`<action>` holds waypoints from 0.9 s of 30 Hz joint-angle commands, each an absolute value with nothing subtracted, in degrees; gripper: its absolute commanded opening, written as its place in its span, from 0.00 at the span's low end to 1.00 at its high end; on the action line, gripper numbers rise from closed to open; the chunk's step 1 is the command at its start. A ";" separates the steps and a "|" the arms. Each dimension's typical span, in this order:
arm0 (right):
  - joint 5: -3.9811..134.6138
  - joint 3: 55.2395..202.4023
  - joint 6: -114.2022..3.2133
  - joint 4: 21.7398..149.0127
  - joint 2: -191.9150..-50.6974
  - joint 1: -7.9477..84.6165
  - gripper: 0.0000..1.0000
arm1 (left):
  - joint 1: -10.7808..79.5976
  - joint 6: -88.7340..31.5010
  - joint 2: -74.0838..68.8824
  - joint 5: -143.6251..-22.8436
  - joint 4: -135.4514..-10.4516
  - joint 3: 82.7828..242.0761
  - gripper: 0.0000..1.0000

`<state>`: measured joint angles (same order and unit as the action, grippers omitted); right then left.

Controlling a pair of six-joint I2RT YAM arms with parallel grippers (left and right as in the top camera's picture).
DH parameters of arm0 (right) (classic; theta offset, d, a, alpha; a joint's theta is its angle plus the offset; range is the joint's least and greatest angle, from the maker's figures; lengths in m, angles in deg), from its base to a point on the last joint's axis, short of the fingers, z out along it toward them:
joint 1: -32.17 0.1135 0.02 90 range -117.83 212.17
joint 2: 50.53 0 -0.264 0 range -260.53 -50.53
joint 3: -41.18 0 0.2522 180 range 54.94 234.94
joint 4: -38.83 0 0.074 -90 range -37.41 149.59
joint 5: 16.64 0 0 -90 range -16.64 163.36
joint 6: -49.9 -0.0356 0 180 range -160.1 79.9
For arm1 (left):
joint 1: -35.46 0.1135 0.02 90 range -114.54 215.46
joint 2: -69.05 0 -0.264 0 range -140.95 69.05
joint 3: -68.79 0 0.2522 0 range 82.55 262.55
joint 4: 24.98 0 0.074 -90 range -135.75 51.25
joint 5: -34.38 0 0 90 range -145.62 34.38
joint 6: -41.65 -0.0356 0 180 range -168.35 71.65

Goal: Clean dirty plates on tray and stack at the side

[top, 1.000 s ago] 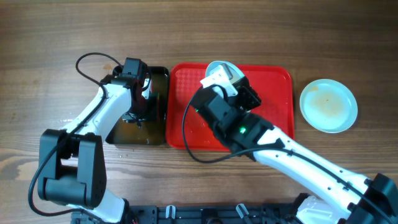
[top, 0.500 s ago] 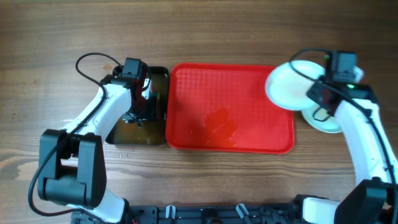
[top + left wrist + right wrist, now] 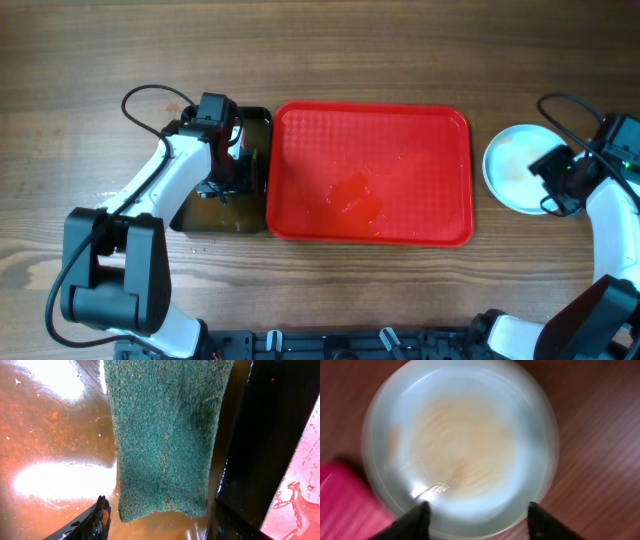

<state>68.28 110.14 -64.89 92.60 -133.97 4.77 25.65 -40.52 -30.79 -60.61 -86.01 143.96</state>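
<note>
- Right gripper (image 3: 477,512) has swung right of the red tray (image 3: 400,150), jaws wide over the smeared plate (image 3: 510,160), just stacked on the other plate.
- Left gripper (image 3: 160,516), left of the tray, straddles the green sponge (image 3: 165,435); cannot tell its grip.

Inspection for legible markings: none found. No text, label, brand, number or sign could be read in the overhead view or in either wrist view. The right wrist view was blurred.
</note>
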 commanded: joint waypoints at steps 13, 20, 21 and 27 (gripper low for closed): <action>66.38 113.73 -51.23 96.49 -126.23 42.15 0.99 | 25.72 -28.58 -14.46 -60.85 -85.95 144.40 1.00; 67.21 111.04 -52.06 103.33 -107.46 42.50 0.99 | 23.25 -28.54 0.14 -59.72 -90.45 139.89 1.00; 67.19 108.88 -51.98 102.44 -103.39 42.50 1.00 | 21.65 -28.52 5.13 -58.21 -89.51 137.49 1.00; 68.23 104.37 -50.64 103.48 -88.77 42.50 0.99 | 16.65 -24.52 32.62 -54.86 -87.21 130.87 1.00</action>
